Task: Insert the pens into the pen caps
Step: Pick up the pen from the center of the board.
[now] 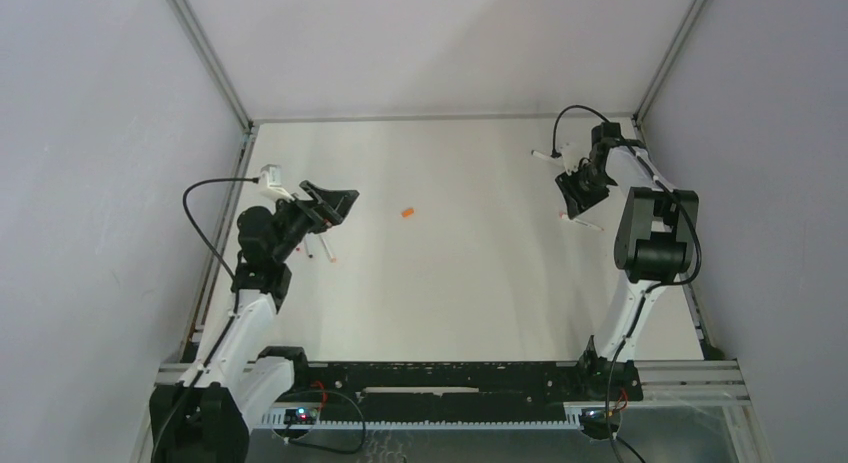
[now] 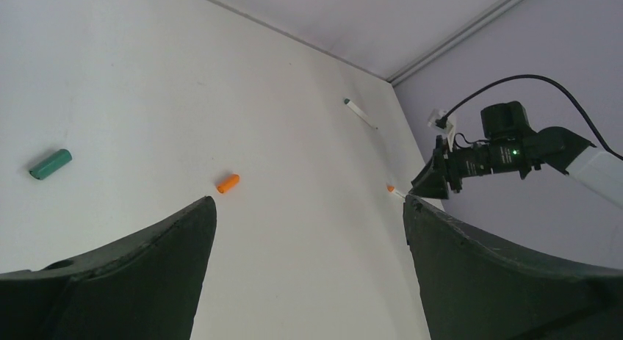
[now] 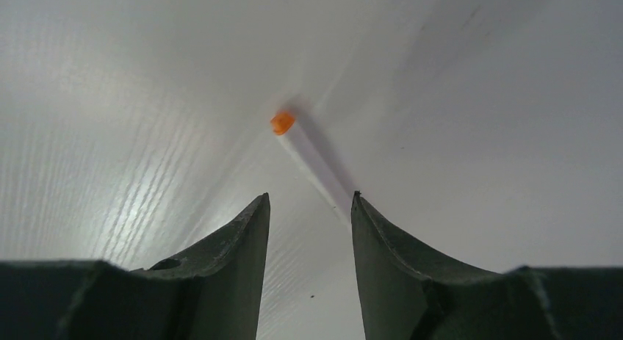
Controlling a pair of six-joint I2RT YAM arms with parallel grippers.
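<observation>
Closest to the right wrist camera, both dark fingers of the right tool point down at the bench. State: partly spread, with a clear gap between the fingertips. An orange-tipped pen lies flat on the bench ahead of that gap. Its white barrel runs from the orange tip back to the tip of the finger on the right of that view. Contact between barrel and finger cannot be determined. The barrel is narrower than the gap, so the tool is not pinching it.

Left tool state: fully spread, holding nothing, held above the left side of the bench. Its camera looks across the bench surface:

- Green cap: on its side, at the left of the view.
- Orange cap: on its side, near the middle, well apart from the green cap.
- Green-tipped pen: flat on the bench, near the far right corner.
- Right arm: leaning over the orange-tipped pen.

From the top camera, the right tool sits at the far right of the bench, between the two pens located there. At least two further pens, one with a reddish end and one with a dark end, lie just beside the left arm. Both caps lie well apart from every pen.
</observation>
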